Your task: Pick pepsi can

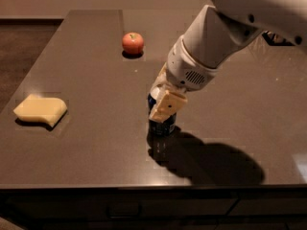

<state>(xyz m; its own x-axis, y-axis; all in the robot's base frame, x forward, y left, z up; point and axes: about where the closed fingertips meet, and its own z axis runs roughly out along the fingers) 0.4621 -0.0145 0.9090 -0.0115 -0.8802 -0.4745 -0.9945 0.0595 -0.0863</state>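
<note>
Upright pepsi can [163, 127], long axis vertical, apparently within the claw [160, 110]; grip unclear.

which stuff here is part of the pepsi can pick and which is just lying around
Part of the job:
pepsi can
gripper, down at the can, covering its top

Just lying about:
red apple, far side
yellow sponge, left side
</note>
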